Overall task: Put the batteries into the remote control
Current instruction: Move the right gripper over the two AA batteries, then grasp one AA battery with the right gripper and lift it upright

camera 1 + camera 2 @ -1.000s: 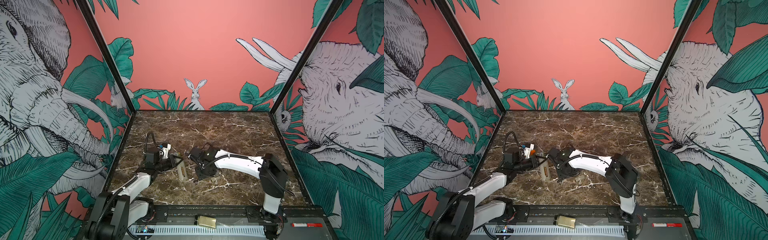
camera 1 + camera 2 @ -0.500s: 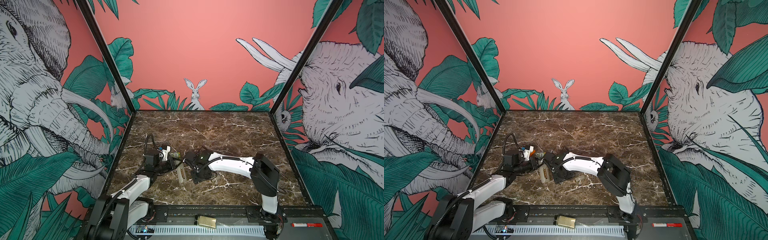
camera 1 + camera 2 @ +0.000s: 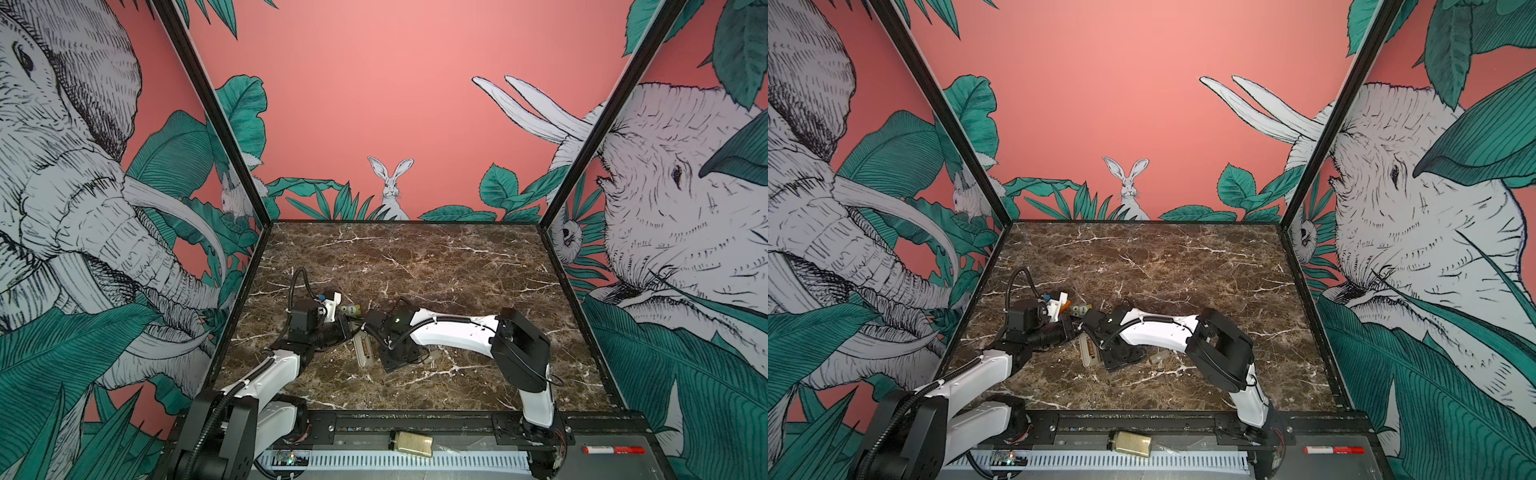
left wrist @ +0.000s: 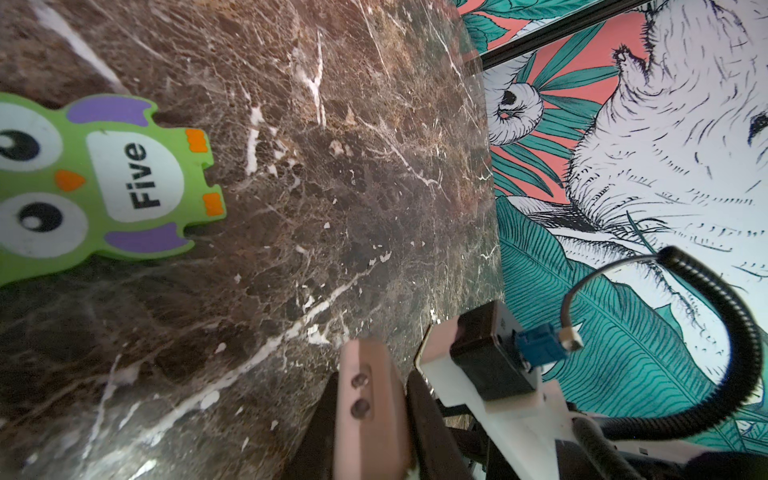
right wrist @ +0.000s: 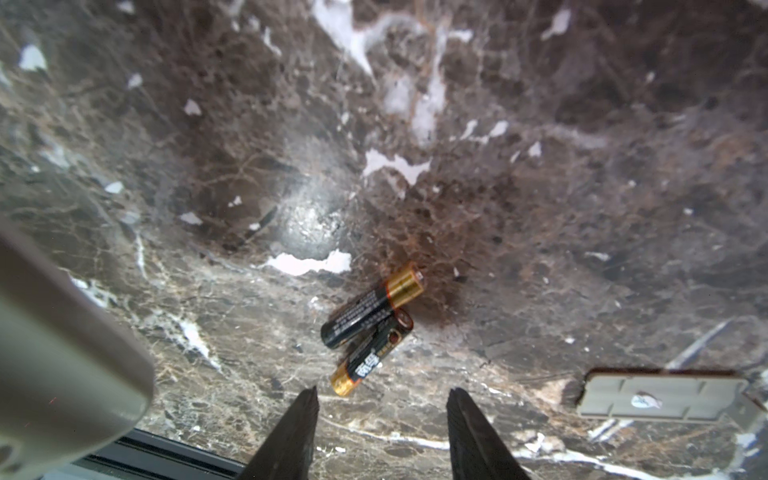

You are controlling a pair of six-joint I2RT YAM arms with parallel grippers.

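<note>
The left pincer (image 4: 372, 384) is clamped on one end of the remote (image 3: 363, 351), which has its back up; the right pincer (image 5: 384, 390), jaws apart, hovers just short of two touching batteries (image 5: 370, 309) on the tabletop (image 5: 457, 166); it should straddle the nearer battery across its width, sparing its neighbour.

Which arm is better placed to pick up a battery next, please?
The right arm: its jaws stand open near the two batteries, while the left arm has its jaws shut on the remote control.
</note>
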